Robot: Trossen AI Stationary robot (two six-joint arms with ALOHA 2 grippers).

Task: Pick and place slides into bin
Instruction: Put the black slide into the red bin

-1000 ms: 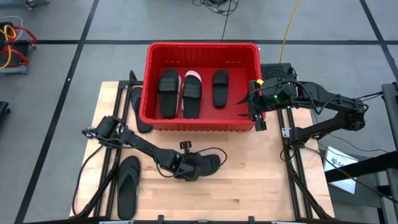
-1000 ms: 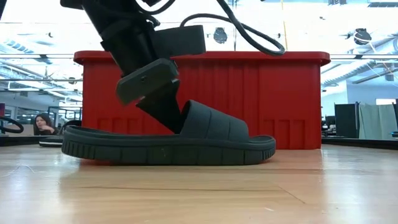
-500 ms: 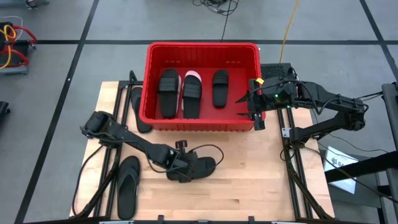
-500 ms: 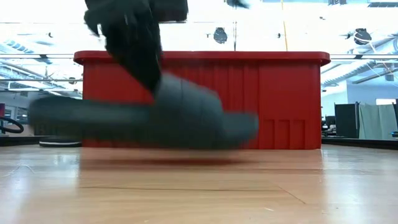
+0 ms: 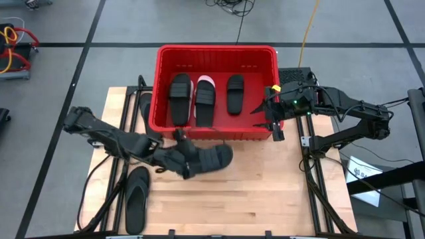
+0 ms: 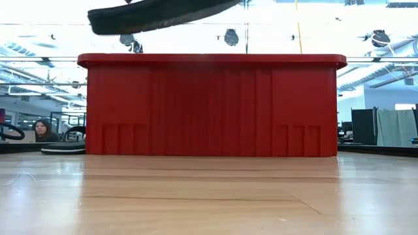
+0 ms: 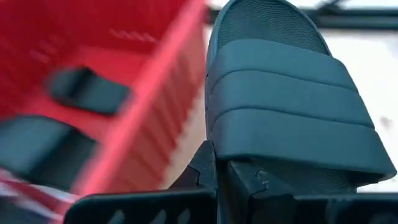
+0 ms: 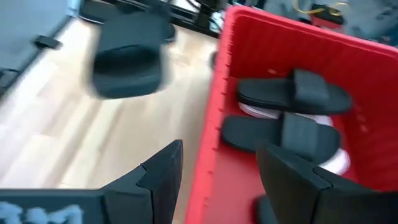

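Six slides [image 5: 212,158], one bin [image 5: 217,50]

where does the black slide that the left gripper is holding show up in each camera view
High view: black slide just outside the red bin's near wall.
Low view: top edge, airborne.
Left wrist view: fills the right side.
Right wrist view: blurred, over wood.
Shared landmark: the red bin.

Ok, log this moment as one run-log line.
left gripper: shut on black slide, lifted beside bin front wall | right gripper: open, at bin's right rim | in bin: three slides
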